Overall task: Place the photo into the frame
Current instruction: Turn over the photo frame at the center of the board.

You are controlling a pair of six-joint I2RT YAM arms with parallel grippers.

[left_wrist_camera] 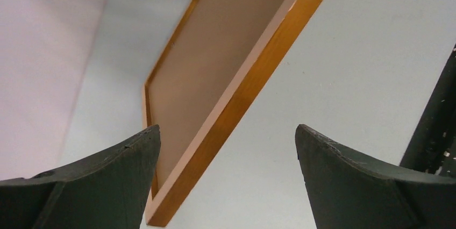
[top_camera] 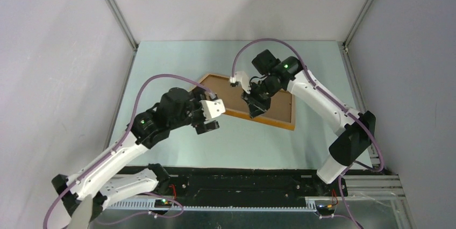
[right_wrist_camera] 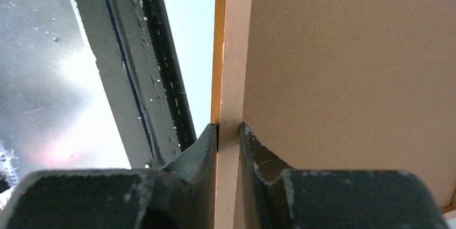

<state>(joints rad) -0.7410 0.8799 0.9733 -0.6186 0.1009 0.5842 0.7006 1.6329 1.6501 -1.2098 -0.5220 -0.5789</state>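
Observation:
The frame (top_camera: 271,123) is a thin light-brown wooden rectangle held up above the pale table, its opening filled by a plain brown board (top_camera: 236,97). My right gripper (top_camera: 255,112) reaches down onto the frame's near side. In the right wrist view it (right_wrist_camera: 229,129) is shut on the frame's rail (right_wrist_camera: 232,51), one finger outside and one on the board (right_wrist_camera: 349,68) side. My left gripper (top_camera: 211,117) hovers open at the frame's left corner. In the left wrist view it (left_wrist_camera: 227,137) holds nothing, and the frame's rail (left_wrist_camera: 253,86) runs diagonally ahead. The photo is out of view.
A black bar (top_camera: 242,178) runs along the table's near edge between the arm bases. Grey walls with metal posts (top_camera: 115,11) close in the left, back and right sides. Pale table surface (top_camera: 177,59) lies below the frame.

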